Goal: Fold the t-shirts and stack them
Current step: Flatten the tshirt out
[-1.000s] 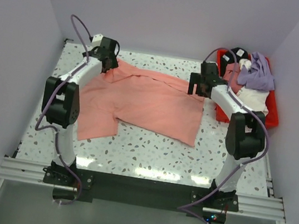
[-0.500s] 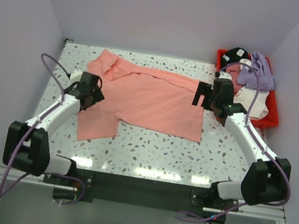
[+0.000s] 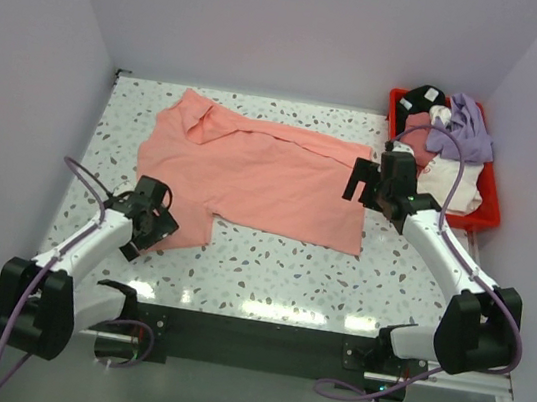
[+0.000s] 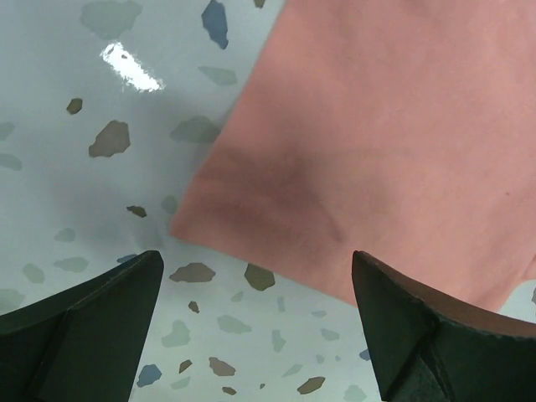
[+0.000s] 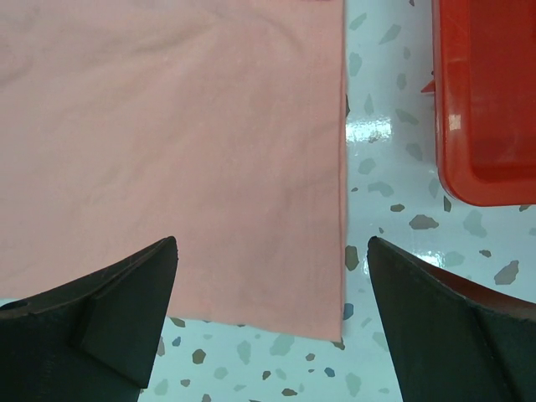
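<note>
**Salmon-pink t-shirt lying flat, both grippers released above its edges**

Salmon-pink cloth is covering much of the far half of the speckled table. The t-shirt is lying spread out there, its collar pointing to the far left and one sleeve reaching toward the near left.

The left gripper is hovering over the near corner of that sleeve. In its wrist view its fingers are standing wide apart with nothing between them, and the cloth corner and bare table are showing below.

The right gripper is hanging at the shirt's right edge, between the shirt and the bin. It is likewise spread and holding nothing. Its wrist view is showing the shirt's straight right edge and near-right corner, with the bin's rim just to the right.

A red plastic bin is sitting in the far right corner of the table, near the right arm. A heap of clothes is filling it and spilling over its rim: lilac on top, with white, pink and black beneath.
</note>
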Motion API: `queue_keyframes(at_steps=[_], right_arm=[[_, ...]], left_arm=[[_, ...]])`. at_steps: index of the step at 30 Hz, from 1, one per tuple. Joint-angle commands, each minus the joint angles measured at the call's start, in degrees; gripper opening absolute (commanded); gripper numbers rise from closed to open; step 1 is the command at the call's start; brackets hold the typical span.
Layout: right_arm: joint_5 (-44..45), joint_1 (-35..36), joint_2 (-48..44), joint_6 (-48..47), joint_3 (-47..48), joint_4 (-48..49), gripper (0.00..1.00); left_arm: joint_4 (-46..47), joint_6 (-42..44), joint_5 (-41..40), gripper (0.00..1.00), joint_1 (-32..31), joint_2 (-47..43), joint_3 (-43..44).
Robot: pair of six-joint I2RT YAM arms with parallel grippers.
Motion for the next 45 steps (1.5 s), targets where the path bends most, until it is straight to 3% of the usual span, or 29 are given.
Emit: queue_keyframes(at_steps=[1,9,17,28,39,40,42,43,45], right_arm=[[0.43,0.0,-0.94,0.7,0.18,1.17,0.99],[-0.1,0.0,-0.24,0.09,0.27,1.17,0.99],[0.95,-0.08,-0.59,-0.27,0.0,0.82,0.99],[1.48,0.0,-0.41,-0.53,0.01,0.64,0.99],[1.92,0.0,-1.12,-0.71,-0.52,0.03,0.99],[1.83,0.0,-1.12,-0.62,-0.61,-0.15,0.99],[1.92,0.0,-1.38,-0.62,-0.7,-0.24,0.99],[1.92,-0.08,-1.55,-0.62,-0.7,-0.32,0.99],[2.09,0.0,-1.99,-0.62,-1.22,-0.41,0.99]], left_arm=[[-3.41,-4.56,-0.67,1.0,0.24,-3.07,-0.77],[-0.87,-3.6,-2.87,0.97,0.33,-0.45,-0.94],[3.18,-3.77,-4.62,0.74,0.59,2.55,-2.34],[9.59,0.18,-3.84,0.63,4.2,4.83,-4.72],[15.66,3.7,-0.76,0.39,4.55,8.43,-5.16],[16.01,3.96,-0.5,0.36,4.55,8.52,-5.16],[16.89,4.75,0.29,0.17,4.55,8.79,-5.25],[16.63,4.84,0.38,0.03,4.55,8.96,-5.16],[16.8,5.8,0.65,0.0,4.55,8.79,-5.07]])
